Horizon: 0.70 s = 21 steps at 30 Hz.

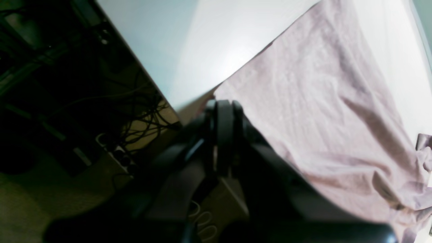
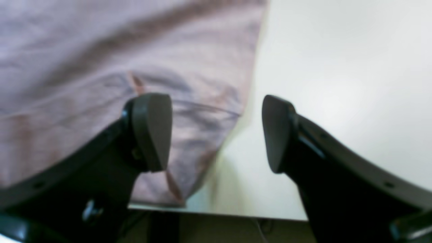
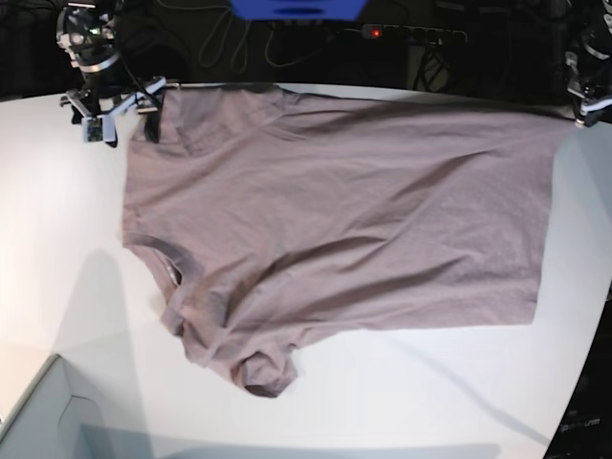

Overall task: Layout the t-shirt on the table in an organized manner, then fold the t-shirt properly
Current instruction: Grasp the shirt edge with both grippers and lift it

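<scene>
Overhead, a blue box (image 3: 297,9); left hand (image 1: 224,111) clenched on t-shirt (image 3: 354,210) corner, right hand (image 2: 216,133) released.

One t-shirt (image 3: 344,210), one table (image 3: 57,239), two arms, perhaps one box (image 3: 38,421).

- You have the t-shirt (image 3: 344,210) spread wide across the table (image 3: 57,249), mauve-brown, plain and without print.
- Its body lies mostly flat with long soft creases running diagonally; the straight hem edge is on the base view's right.
- The collar sits at the base view's left edge, and the near sleeve is bunched and rumpled at the lower left.
- Your table is smooth matte white, bare around the shirt's near side.
</scene>
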Each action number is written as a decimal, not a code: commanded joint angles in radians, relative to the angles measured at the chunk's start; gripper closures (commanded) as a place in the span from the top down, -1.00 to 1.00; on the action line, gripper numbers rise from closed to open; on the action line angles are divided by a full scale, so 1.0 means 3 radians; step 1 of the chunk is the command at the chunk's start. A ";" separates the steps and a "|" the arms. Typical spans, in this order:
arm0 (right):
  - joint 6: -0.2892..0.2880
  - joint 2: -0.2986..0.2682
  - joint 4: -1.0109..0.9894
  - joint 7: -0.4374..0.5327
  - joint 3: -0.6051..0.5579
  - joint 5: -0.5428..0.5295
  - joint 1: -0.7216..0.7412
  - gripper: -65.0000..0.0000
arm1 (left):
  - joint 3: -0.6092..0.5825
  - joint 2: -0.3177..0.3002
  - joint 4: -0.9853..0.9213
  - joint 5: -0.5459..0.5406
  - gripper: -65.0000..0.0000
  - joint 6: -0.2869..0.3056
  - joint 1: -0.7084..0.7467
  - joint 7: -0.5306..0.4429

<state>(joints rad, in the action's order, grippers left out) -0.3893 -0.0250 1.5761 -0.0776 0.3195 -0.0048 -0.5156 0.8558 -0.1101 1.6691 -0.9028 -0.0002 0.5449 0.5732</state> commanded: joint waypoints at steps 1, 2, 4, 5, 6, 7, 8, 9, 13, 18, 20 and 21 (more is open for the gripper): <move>-0.0045 0.0030 0.0068 0.0062 0.0012 -0.0022 -0.0059 0.29 | 0.0024 -0.0040 0.0044 -0.0026 -1.00 0.0024 0.0027 -0.0057; -0.0045 0.0060 0.0073 0.0062 0.0012 -0.0022 -0.0084 0.29 | 0.0019 -0.0040 0.0044 -0.0026 -1.00 0.0024 0.0027 -0.0057; -0.0045 0.0081 0.0048 0.0052 0.0012 -0.0022 -0.0100 0.29 | 0.0014 -0.0040 0.0049 -0.0026 -1.00 0.0024 0.0022 -0.0057; -0.0045 0.0086 0.0007 0.0041 0.0012 -0.0022 -0.0100 0.29 | 0.0014 -0.0040 0.0044 -0.0026 -1.00 0.0024 0.0012 -0.0057; -0.0045 0.0086 -0.0044 0.0041 0.0007 -0.0022 -0.0100 0.29 | 0.0014 -0.0040 0.0044 -0.0026 -1.00 0.0024 0.0012 -0.0057; -0.0045 0.0086 -0.0096 0.0041 -0.0009 -0.0022 -0.0100 0.29 | 0.0009 -0.0040 0.0049 -0.0026 -1.00 0.0024 0.0012 -0.0057; -0.0045 0.0086 -0.0121 0.0041 -0.0009 -0.0022 -0.0100 0.29 | 0.0009 -0.0040 0.0049 -0.0026 -1.00 0.0024 0.0007 -0.0057; -0.0045 0.0101 -0.0147 0.0041 -0.0009 -0.0022 -0.0100 0.29 | 0.0009 -0.0040 0.0049 -0.0026 -1.00 0.0024 0.0007 -0.0057; -0.0050 0.0173 -0.0172 0.0036 -0.0014 -0.0017 -0.0110 0.29 | 0.0009 -0.0040 0.0049 -0.0026 -1.00 0.0024 0.0002 -0.0057; -0.0050 0.0270 -0.0177 0.0036 -0.0096 -0.0012 -0.0161 0.29 | 0.0009 -0.0040 0.0049 -0.0026 -1.00 0.0024 -0.0003 -0.0057; -0.0050 0.0265 -0.0223 0.0036 -0.0203 -0.0012 -0.0171 0.29 | 0.0009 -0.0040 0.0049 -0.0026 -1.00 0.0024 -0.0003 -0.0057; -0.0050 0.0255 -0.0269 0.0036 -0.0239 -0.0012 -0.0166 0.28 | 0.0009 -0.0040 0.0049 -0.0026 -1.00 0.0024 -0.0003 -0.0057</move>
<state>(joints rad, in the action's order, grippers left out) -0.3893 0.0566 1.4902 -0.0612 0.2462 -0.0055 -0.5594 0.8528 -0.1101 1.6688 -0.9028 -0.0002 0.5377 0.5728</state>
